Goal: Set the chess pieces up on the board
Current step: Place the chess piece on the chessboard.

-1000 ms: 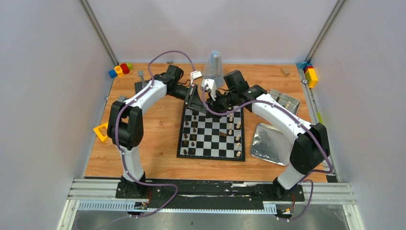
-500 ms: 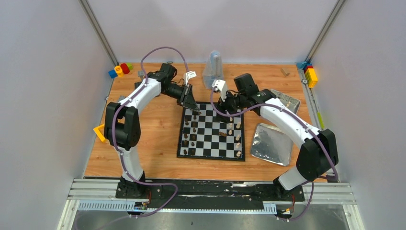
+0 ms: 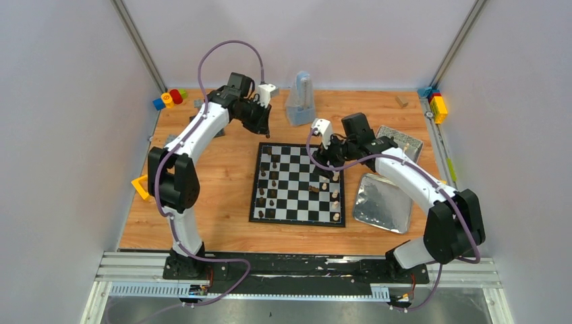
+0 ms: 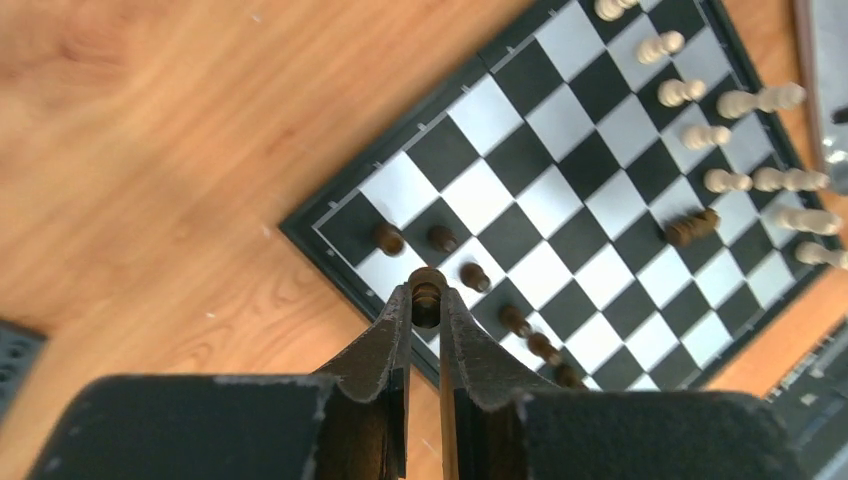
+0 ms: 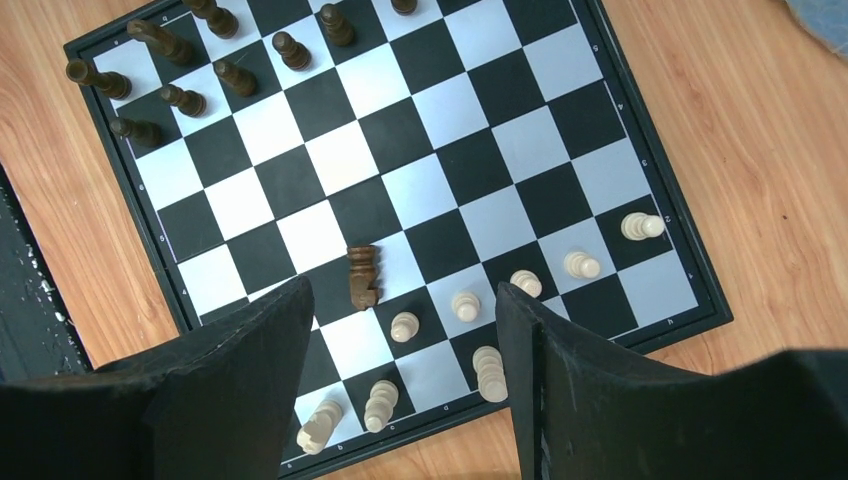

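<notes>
A dark chess piece (image 4: 427, 283) is pinched in the left gripper (image 4: 425, 298); the right gripper (image 5: 402, 293) is held wide above the board (image 5: 470, 152).

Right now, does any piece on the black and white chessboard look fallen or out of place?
Yes. One dark brown chess piece lies on its side near the middle of the chessboard, while the cream pieces beside it stand upright.

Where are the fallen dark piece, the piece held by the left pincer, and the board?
fallen dark piece (image 5: 363, 277): right wrist view, its middle.
held dark piece (image 4: 427, 296): left wrist view, its top.
board (image 5: 400, 130): right wrist view, a bare square.
</notes>
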Tool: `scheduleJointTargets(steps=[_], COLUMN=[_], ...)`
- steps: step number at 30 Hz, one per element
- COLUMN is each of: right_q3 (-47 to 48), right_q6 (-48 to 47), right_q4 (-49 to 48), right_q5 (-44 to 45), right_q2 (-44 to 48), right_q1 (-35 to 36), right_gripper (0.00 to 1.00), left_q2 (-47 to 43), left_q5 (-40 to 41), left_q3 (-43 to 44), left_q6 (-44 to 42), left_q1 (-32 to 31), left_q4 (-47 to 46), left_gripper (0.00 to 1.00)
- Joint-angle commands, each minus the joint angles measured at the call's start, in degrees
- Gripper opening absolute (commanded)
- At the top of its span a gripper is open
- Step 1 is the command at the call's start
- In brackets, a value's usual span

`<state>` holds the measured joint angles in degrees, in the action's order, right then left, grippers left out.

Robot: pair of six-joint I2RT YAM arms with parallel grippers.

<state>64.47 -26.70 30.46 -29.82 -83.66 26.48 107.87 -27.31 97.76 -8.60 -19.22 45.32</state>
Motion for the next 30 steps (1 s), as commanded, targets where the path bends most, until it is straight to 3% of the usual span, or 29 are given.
scheduleJointTargets(steps=[1, 17, 30], right_q3=[-1.2, -3.4, -3.6], right_q6=[-0.2, 0.2, 0.0], right_q4=[-4.5, -5.2, -5.2], right_q5=[-0.3, -1.3, -1.5], right_q2=[3.4, 5.9, 6.0], right_q1=[-0.5, -1.9, -2.0], right_gripper=[0.68, 0.68, 0.68], left_q2=[2.7, 13.0, 16.6], left_q5=[11.0, 19.3, 22.9], left_q3=[4.8, 10.4, 12.5], left_q6=[-3.8, -8.1, -8.7], left_q1=[-2.4, -9.8, -11.8], left_q4=[-1.9, -1.6, 1.9], left_gripper=[0.02, 0.04, 0.06])
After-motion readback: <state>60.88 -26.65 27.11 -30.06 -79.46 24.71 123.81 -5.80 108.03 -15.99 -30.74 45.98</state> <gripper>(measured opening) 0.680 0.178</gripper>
